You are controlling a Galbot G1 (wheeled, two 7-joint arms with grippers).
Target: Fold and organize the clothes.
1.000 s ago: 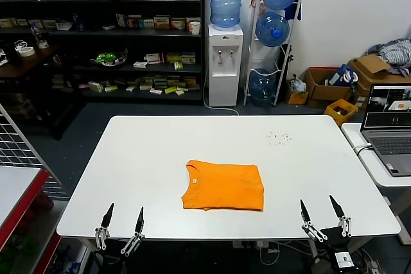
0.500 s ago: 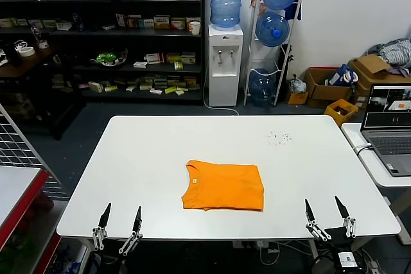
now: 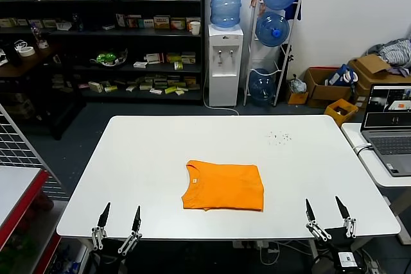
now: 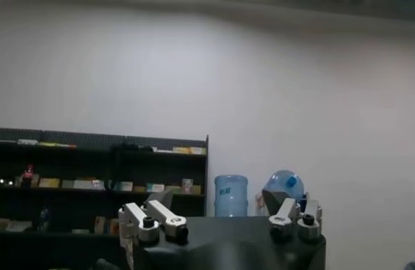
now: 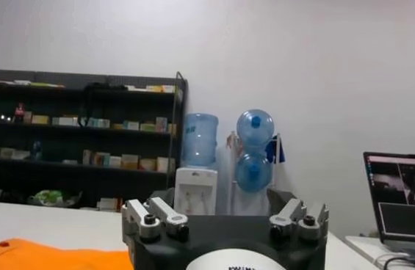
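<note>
orange cotton, a t-shirt [image 3: 223,186] lying folded into a neat rectangle at the middle of the white table [image 3: 141,152], collar toward the robot's left. the folding looks done, so the step in hand seems to be parking clear; doing it well means keeping both arms low at the near edge, well apart from the cloth, so nothing drags a layer open. left gripper [image 3: 118,217] sits at the near left corner, fingers pointing up, spread wide and empty. right gripper [image 3: 329,209] mirrors it at the near right corner, tips up, equally wide, holding nothing. a laptop [image 3: 389,126] stands on the side desk.
</note>
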